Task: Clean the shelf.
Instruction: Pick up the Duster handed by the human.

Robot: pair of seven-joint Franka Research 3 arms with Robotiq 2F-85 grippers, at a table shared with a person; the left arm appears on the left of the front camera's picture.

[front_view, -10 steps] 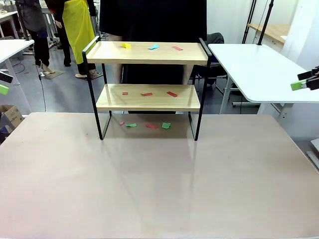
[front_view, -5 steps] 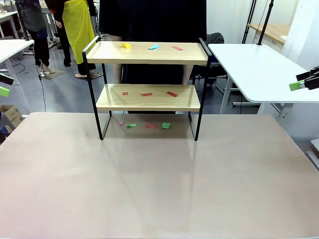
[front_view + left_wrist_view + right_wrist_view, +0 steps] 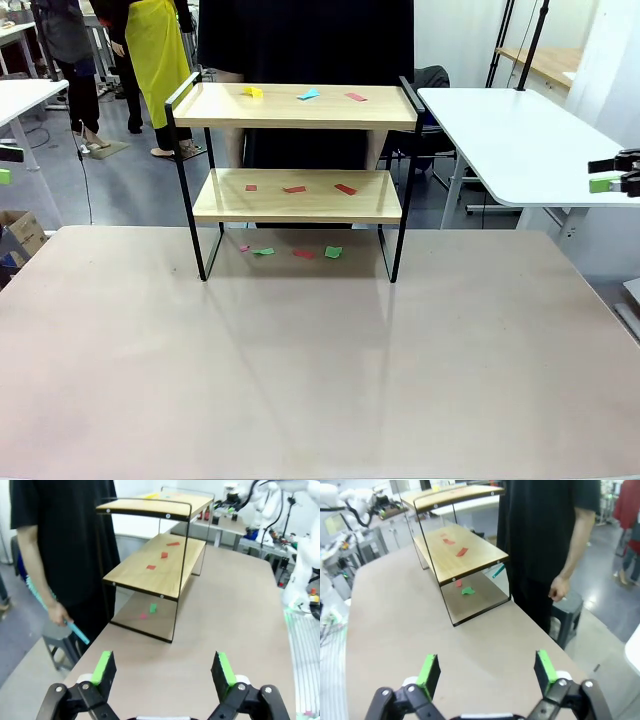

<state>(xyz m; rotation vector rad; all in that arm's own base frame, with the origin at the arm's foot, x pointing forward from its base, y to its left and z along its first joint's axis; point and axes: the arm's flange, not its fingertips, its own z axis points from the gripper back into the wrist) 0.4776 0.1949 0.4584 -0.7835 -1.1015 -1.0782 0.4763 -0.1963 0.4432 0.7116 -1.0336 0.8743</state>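
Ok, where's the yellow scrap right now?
In the front view, the yellow scrap lies on the top board of the shelf, left of centre, with a light-blue scrap to its right.

You get bright, even overhead light in every view. The surface carries a soft pale sheen, and the shelf throws only a faint, diffuse shadow beneath itself. Your wrist views bow straight lines near the edges, and the distant background looks soft.
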